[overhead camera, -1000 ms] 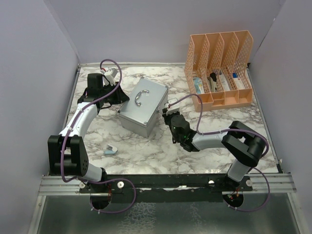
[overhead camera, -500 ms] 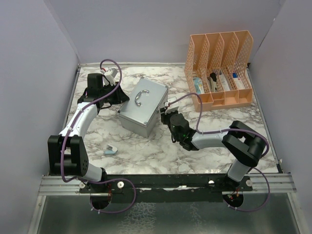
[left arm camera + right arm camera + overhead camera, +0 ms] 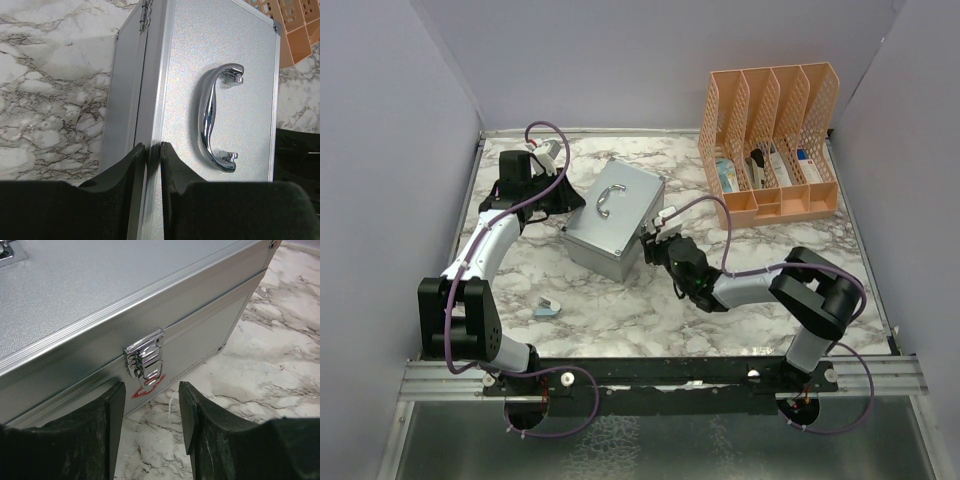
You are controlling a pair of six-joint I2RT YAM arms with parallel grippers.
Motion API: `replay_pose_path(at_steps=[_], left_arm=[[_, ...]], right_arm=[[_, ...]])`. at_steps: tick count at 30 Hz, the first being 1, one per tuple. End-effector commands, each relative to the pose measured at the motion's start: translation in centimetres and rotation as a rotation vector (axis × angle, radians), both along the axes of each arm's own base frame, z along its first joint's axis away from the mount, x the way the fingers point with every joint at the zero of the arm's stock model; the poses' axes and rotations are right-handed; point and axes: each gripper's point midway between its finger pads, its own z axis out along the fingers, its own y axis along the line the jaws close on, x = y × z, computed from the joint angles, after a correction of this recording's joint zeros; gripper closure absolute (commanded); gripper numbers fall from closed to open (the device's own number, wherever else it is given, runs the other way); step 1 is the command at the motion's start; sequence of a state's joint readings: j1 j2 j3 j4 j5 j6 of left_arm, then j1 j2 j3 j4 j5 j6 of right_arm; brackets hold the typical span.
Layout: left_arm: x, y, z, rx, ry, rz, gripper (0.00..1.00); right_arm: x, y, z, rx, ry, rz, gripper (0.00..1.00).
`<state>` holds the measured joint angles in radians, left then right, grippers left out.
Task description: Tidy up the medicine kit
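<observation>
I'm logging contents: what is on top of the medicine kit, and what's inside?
A curved chrome handle sits on the lid of the medicine kit. The lid is closed, front latch down, so the contents are hidden.

- Medicine kit (image 3: 613,218): centre of the frame, slightly left, askew on the table (image 3: 650,310); lid down, handle (image 3: 608,199) on top.
- File organizer (image 3: 770,145): upper right, at the table's far edge, well apart from the kit; small things stand in its lower compartments.
- Small item (image 3: 547,308): lower left of the kit, alone on the table.
- Left gripper (image 3: 563,203): at the kit's left edge, one finger on either side of the lid's rim.
- Right gripper (image 3: 652,243): just right of the kit, facing the latch (image 3: 145,360) on the front wall.
</observation>
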<state>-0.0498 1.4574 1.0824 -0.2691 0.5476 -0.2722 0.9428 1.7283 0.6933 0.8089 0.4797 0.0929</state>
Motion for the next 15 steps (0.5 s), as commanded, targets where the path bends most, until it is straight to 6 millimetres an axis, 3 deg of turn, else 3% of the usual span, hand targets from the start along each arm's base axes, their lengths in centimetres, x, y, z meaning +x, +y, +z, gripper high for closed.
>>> replay_pose_path(at_steps=[1,6,15], left_arm=[[-3.8,0.9,-6.2,0.066,0.244,0.005,0.80],[-3.8,0.9,-6.2,0.066,0.243,0.006,0.80],[-3.8,0.9,-6.2,0.067,0.243,0.004,0.80]], right_arm=[[-0.5,1.0,-0.9,0.007,0.010,0.058,0.52],[0.5,0.5,-1.4,0.003,0.005,-0.008,0.53],[2.9,-3.1,-0.3,0.024,-0.074,-0.167,0.61]])
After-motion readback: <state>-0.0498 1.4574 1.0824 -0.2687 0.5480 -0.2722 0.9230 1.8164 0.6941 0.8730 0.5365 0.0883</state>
